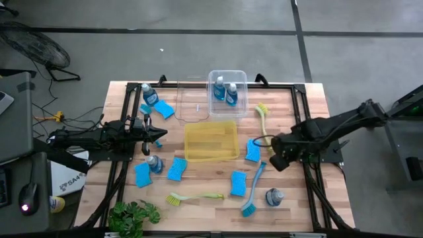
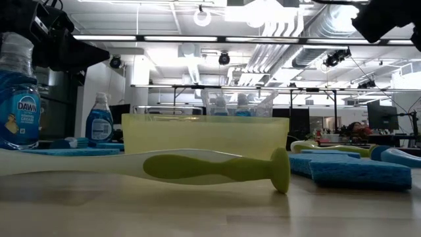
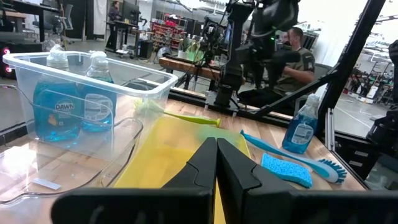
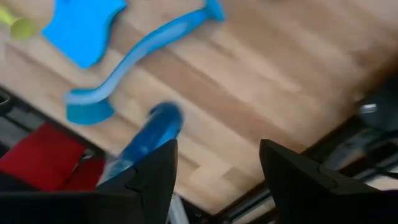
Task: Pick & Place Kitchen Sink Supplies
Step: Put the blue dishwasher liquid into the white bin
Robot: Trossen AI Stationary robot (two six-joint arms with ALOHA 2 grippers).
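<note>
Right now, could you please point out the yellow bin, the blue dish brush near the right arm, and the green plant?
yellow bin [image 1: 192, 134]: high view, on its left rim.
blue dish brush [image 1: 255, 186]: high view, on the middle of its handle.
green plant [image 1: 134, 215]: high view, on the leaves at the table's front edge.

I see high view straight down over the table [image 1: 291, 198], low view level at its surface, wrist views close, forward, all but the right wrist view sharing the yellow bin [image 1: 210, 140].

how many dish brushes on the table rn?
3. One yellow-green brush lies right of the clear bin, another yellow-green brush lies near the front edge by the plant, and a blue brush lies front right. None seem hidden.
</note>
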